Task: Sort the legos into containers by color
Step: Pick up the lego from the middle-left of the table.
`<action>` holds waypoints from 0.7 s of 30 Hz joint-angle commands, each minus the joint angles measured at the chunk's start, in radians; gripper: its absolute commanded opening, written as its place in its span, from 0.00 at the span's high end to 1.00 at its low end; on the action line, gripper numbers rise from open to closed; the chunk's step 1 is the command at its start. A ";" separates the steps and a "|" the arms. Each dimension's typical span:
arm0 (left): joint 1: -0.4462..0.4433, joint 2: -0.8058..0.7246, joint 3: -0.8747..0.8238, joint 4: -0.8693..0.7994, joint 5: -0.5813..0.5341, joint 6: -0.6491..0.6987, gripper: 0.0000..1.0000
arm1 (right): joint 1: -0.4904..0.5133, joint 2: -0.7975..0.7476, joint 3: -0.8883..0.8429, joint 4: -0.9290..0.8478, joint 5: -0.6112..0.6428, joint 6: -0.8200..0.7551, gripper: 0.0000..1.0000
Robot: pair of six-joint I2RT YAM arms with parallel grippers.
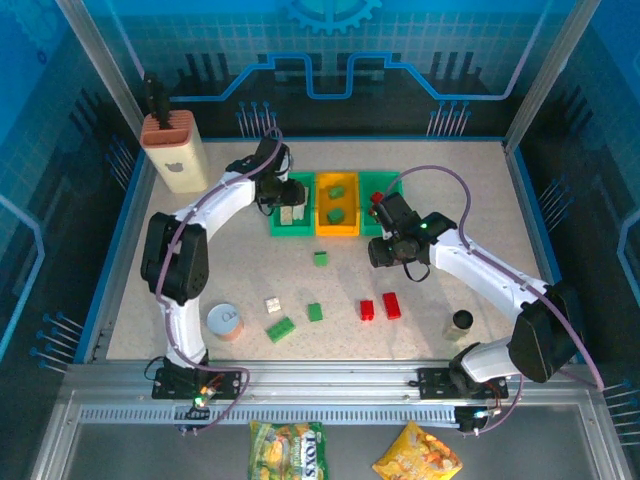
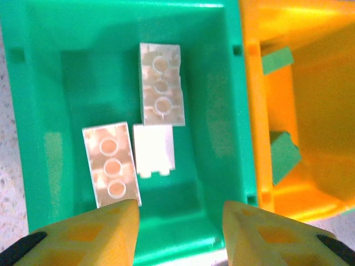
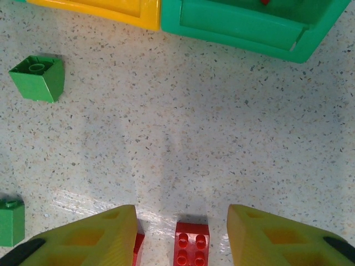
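Note:
Three containers stand in a row: a left green tray (image 1: 277, 222), an orange tray (image 1: 337, 228) and a right green tray (image 1: 371, 184). My left gripper (image 1: 275, 192) hovers open over the left green tray (image 2: 44, 83), empty (image 2: 180, 224); three cream legos (image 2: 161, 83) lie inside. The orange tray (image 2: 321, 111) holds two green legos (image 2: 285, 155). My right gripper (image 1: 384, 254) is open above the table (image 3: 183, 227), with a red lego (image 3: 192, 244) below its fingertips and a second red one (image 3: 137, 244) partly hidden by the left finger. Loose green (image 1: 320, 258), cream (image 1: 273, 304) and red (image 1: 391, 305) legos lie on the table.
A beige knife block (image 1: 175, 150) stands at the back left. A white-lidded can (image 1: 225, 322) sits near the left arm's base and a small dark cup (image 1: 462, 320) near the right arm. Two more green legos (image 1: 281, 328) (image 1: 315, 312) lie toward the front.

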 commanded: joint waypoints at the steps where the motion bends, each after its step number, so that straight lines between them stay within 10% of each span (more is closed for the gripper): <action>1: -0.027 -0.085 -0.076 -0.037 -0.006 -0.027 0.55 | 0.011 -0.011 -0.020 0.013 -0.004 0.018 0.53; 21: -0.197 -0.423 -0.524 -0.188 -0.191 -0.324 0.51 | 0.011 0.041 -0.001 0.020 -0.020 -0.006 0.53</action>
